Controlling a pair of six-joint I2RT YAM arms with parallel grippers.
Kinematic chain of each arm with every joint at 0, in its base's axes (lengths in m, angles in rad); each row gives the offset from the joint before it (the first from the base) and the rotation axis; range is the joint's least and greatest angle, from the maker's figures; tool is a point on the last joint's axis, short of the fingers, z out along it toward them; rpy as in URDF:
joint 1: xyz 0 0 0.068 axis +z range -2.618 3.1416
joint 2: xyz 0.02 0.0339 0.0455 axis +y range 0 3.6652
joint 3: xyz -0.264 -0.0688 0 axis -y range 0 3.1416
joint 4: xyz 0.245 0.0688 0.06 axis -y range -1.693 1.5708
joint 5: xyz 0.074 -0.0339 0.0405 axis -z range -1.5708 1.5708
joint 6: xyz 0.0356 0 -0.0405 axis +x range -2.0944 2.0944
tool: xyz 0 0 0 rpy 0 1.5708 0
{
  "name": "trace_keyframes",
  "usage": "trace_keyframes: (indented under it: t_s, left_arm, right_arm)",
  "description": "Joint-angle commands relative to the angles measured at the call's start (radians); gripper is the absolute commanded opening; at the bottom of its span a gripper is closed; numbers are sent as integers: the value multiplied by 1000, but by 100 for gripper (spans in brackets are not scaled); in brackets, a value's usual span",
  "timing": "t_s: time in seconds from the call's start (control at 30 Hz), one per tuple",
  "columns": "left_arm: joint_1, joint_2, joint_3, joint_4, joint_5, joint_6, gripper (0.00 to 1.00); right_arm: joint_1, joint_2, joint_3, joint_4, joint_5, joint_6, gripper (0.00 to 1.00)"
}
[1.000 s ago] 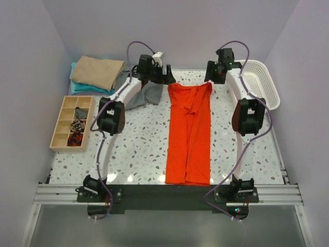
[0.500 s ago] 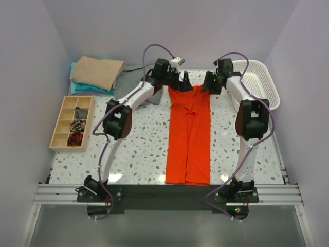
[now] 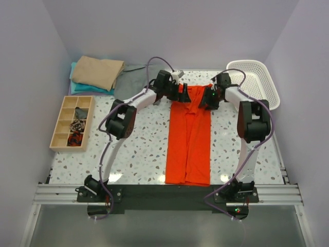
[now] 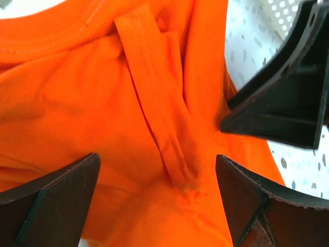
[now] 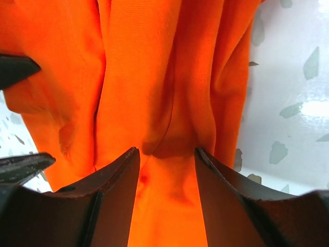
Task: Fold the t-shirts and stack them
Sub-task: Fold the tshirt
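We see two folded shirts [image 3: 97,73] stacked far left, while our spread left tool [image 4: 158,164] and right tool [image 5: 167,154] straddle the half-folded orange shirt [image 3: 189,139].

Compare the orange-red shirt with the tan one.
The orange-red shirt lies as a long strip down the middle of the table; the tan shirt is folded compact at the far left. The orange-red shirt rests on the table itself; the tan shirt tops a teal shirt. Both are plain cloth.
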Motion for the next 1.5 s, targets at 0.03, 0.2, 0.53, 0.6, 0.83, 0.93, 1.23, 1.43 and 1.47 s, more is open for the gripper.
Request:
trace_keyframes:
  t_s: [0.03, 0.2, 0.53, 0.6, 0.83, 0.93, 1.23, 1.43, 1.47]
  left_arm:
    - [4, 113, 180, -85, -89, 34, 100]
    - [52, 161, 266, -91, -88, 31, 100]
    - [63, -66, 49, 117, -59, 62, 100]
    - [55, -133, -5, 136, -22, 57, 100]
    - [14, -345, -132, 242, -66, 22, 100]
    - [11, -454, -269, 207, -294, 45, 100]
    - [122, -675, -596, 154, -792, -62, 100]
    - [175, -721, -668, 156, -846, -75, 100]
    - [176, -722, -671, 157, -843, -75, 100]
  right_arm:
    - [7, 27, 16, -33, 75, -6, 52]
    - [9, 55, 59, 8, 16, -28, 52]
    - [12, -42, 105, 57, -25, -71, 56]
    - [22, -78, 106, 58, -37, -72, 56]
    - [113, -74, 203, 6, -5, -94, 55]
    - [168, -15, 321, -74, 70, -121, 55]
    - [328, 153, 510, -166, 455, -224, 55]
    - [366, 213, 561, -168, 602, -284, 55]
    - [374, 219, 565, -170, 608, -292, 55]
